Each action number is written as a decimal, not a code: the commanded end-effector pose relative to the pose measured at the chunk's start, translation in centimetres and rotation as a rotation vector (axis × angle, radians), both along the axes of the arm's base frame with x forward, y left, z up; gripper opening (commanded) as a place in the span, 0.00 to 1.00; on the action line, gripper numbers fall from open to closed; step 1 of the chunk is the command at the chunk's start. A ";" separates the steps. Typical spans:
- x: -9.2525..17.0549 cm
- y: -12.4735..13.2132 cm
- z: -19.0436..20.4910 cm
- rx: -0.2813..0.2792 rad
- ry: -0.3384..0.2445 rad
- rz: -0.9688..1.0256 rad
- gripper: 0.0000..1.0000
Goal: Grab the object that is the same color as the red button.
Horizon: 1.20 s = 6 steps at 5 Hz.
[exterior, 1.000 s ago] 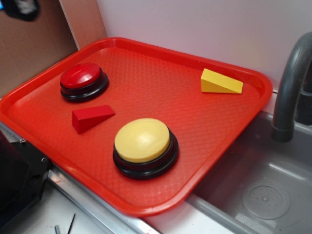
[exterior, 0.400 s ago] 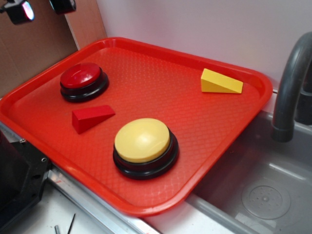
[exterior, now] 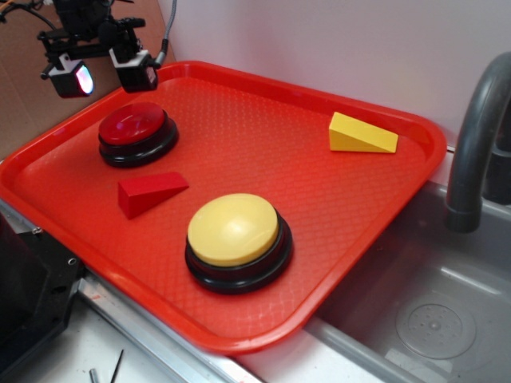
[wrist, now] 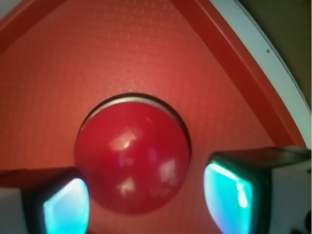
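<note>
- The pincer [exterior: 104, 73] is hanging spread wide, nothing pinched, right above the red button [exterior: 136, 128] at about 10 o'clock on the red tray [exterior: 415, 171].
- In the wrist view the red button [wrist: 131, 158] fills the gap between the two glowing fingertips [wrist: 226, 195], so it's lined up on the wrong thing for a grab.
- The object [exterior: 150, 191], the little red wedge, is sitting flat on the tray just past the button toward 6 o'clock, apart from it, and at about 10 o'clock from the yellow button [exterior: 235, 235].
- The yellow wedge [exterior: 361, 134] is way off at 2 o'clock, well apart, so it can be ignored.
- To do this step well, the pincer should probably be shifted toward 6 o'clock until the wedge is centred between the fingers, kept high enough that the button's dome is cleared.
- The flat parallel sides should be gripped, not the slope, or it'll likely squirt out.
- How high the pincer sits above the dome can't really be judged from these angles, so a slow descent is the safer bet.
</note>
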<state>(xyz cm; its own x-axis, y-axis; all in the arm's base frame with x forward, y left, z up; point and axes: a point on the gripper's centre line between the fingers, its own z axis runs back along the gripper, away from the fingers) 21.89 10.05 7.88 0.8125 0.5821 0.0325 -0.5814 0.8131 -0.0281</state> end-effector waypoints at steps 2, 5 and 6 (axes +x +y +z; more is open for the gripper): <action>-0.8 -0.8 0.1 0.018 -0.015 0.028 1.00; -0.4 -0.5 -4.1 0.064 0.060 -0.012 1.00; -1.0 -2.0 0.7 0.052 -0.058 -0.048 1.00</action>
